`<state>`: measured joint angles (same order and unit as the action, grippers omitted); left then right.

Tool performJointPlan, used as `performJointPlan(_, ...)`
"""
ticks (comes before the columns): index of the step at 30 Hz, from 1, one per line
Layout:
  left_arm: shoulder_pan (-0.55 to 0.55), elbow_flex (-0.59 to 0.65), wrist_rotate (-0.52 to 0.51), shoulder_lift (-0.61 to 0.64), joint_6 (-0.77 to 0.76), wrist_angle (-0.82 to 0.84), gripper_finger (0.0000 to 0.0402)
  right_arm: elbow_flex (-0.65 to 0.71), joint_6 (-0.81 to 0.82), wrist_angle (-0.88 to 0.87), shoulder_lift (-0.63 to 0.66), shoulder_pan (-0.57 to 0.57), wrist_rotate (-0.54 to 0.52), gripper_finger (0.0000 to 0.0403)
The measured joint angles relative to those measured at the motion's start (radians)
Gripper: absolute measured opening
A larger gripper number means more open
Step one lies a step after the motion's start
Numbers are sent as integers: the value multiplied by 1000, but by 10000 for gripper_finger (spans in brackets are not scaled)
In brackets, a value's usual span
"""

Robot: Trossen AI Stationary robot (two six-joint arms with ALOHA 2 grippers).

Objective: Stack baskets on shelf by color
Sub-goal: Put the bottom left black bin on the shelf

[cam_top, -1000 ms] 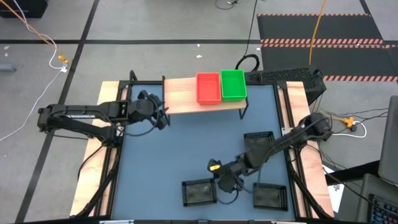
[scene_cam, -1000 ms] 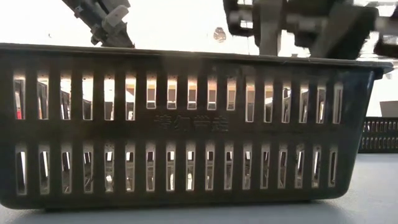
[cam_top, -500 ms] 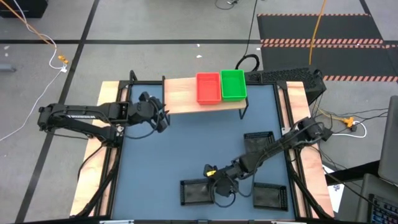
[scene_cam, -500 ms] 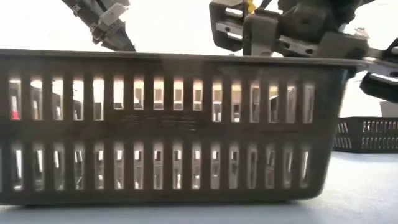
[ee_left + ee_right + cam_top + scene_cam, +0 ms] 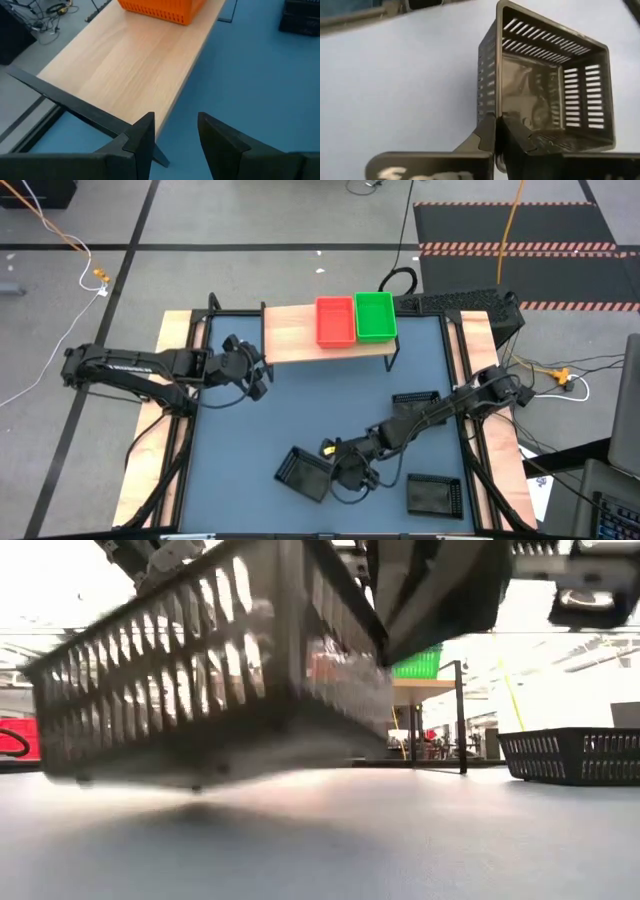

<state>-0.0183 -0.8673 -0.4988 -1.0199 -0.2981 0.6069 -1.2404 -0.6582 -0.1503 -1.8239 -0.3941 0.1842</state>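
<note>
A red basket point(image 5: 335, 320) and a green basket point(image 5: 374, 316) stand side by side on the right half of the wooden shelf point(image 5: 290, 335). My right gripper point(image 5: 343, 468) is shut on a black basket point(image 5: 303, 473) near the table's front; that basket hangs tilted above the table point(image 5: 210, 670). Two more black baskets rest on their bases on the table: one point(image 5: 434, 495) at the near right, one point(image 5: 417, 405) partly under my right arm. My left gripper point(image 5: 260, 373) hovers open by the shelf's left end, its fingers point(image 5: 175, 145) holding nothing. My right gripper pinches one side wall of the black basket at its rim point(image 5: 494, 112), near a corner, with one finger point(image 5: 520, 137) inside and one point(image 5: 482, 137) outside. It comes at the end of the basket that faces the table's right. The basket is lifted clear and tilted, held end highest.
The shelf's left half point(image 5: 135, 65) is bare wood. The blue-grey tabletop point(image 5: 280, 420) between the shelf and the black baskets is open. Black frame rails point(image 5: 185, 440) run along both table sides. Cables lie on the floor beyond the table.
My right gripper has shut on the black basket's wall and moved a little toward the table's left edge. The basket, which stood flat on the table, is now lifted clear, tipped with its held end up, and turned askew.
</note>
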Motion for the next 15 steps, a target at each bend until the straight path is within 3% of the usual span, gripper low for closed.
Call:
performJointPlan(10,-58,1,-223,45,-52,6,152,-216,248,-157,66,92,-15,3)
performJointPlan(12,-76,0,-258,81,-55,10,152,-266,270,-188,71,109,-85,3)
performJointPlan(15,-107,0,-303,139,-60,25,152,-339,253,-221,68,130,-276,3)
